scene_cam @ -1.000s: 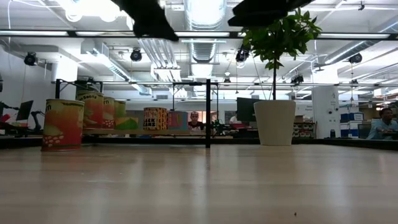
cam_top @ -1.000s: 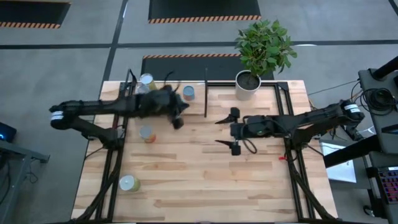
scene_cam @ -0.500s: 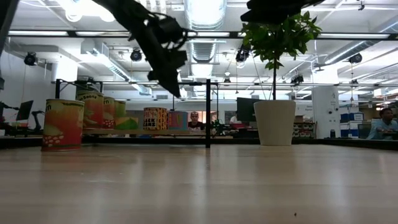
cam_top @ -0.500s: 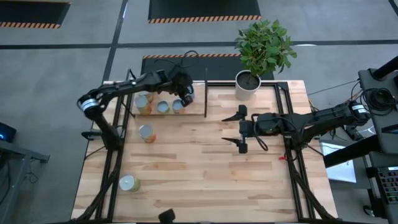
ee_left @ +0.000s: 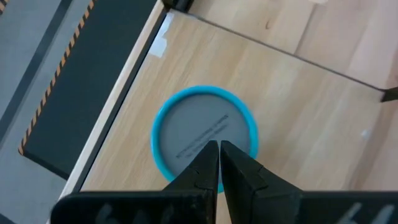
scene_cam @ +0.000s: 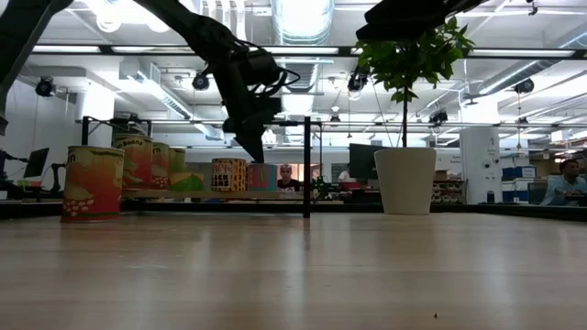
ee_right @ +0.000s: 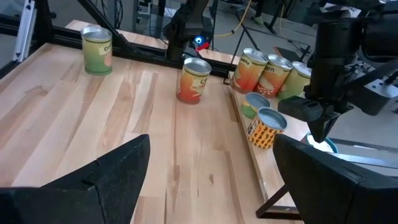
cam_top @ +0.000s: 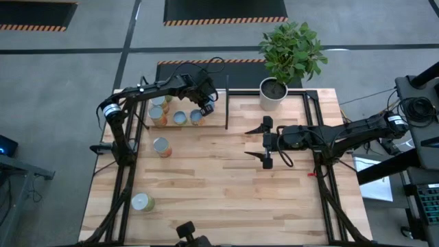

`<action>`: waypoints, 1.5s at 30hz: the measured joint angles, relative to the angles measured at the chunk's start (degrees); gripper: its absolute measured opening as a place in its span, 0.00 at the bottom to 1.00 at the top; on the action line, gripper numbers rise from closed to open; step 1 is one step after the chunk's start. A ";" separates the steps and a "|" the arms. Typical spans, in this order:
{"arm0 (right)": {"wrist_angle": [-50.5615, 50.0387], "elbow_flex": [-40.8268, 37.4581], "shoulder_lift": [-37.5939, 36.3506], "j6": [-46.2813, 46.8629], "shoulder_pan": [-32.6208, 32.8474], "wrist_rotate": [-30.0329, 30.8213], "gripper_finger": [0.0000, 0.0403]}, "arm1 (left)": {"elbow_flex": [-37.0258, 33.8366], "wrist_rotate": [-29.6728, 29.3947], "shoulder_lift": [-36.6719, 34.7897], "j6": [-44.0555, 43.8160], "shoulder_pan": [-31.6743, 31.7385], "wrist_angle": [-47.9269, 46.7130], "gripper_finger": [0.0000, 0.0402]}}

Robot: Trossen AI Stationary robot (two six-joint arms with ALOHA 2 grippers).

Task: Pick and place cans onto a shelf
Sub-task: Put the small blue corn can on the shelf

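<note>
Hovering over the far left part of the desk, the left gripper (cam_top: 206, 108) is seen with its two dark fingers (ee_left: 208, 163) pressed together, nothing held between them. Directly beneath the fingertips stands a short can with a blue rim and grey round top (ee_left: 204, 134), placed on the light-wood shelf panel framed by thin black posts (cam_top: 218, 120) at the far edge of the desk. In the low view the same gripper (scene_cam: 252, 147) is shown just above the row of cans, not touching any.

Three more cans are lined up on the shelf toward the left edge: one with an orange label (cam_top: 158, 116), one with a pale blue-grey top (cam_top: 180, 118), and one beside it (cam_top: 196, 116). A black divider bar (cam_top: 227, 103) closes the shelf's right end.

Off the shelf, a silver-topped can with an orange-red side (cam_top: 161, 146) stands on the wooden desk (cam_top: 226, 185) near the left edge, and a can with a pale yellowish top (cam_top: 142, 202) is set well apart from it, toward the near left corner.

Held above the middle of the desk, the right gripper (cam_top: 265, 144) is spread wide, with nothing between its fingers (ee_right: 112, 180). A white pot holding a green leafy plant (cam_top: 273, 92) stands at the far edge, right of the shelf.
</note>
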 joint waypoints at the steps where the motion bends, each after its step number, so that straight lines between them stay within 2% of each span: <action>1: -0.04 0.00 0.00 0.02 0.00 0.00 0.81 | -0.02 0.00 0.13 0.01 0.18 -0.05 0.00; 10: -0.05 0.00 0.04 0.36 0.00 -0.02 0.81 | -0.86 -0.44 0.41 0.99 0.72 -1.04 0.00; 16: -0.07 0.00 0.04 0.61 0.00 -0.01 0.81 | 2.26 -10.35 0.54 3.75 0.78 -7.28 0.00; 18: -0.07 0.00 0.04 0.66 0.00 -0.02 0.81 | 3.89 -9.75 0.52 3.67 0.85 -7.11 0.00; 23: -0.16 0.00 0.04 0.70 0.00 -0.02 0.81 | 5.16 -2.39 0.49 2.91 0.61 -5.85 0.00; 30: -0.46 0.00 0.04 0.90 0.00 -0.02 0.81 | 2.84 -2.50 0.48 0.63 1.02 -4.35 0.00; 45: -0.48 0.00 0.04 0.87 0.00 -0.02 0.81 | 2.73 -2.52 2.55 -0.08 1.01 -4.19 0.00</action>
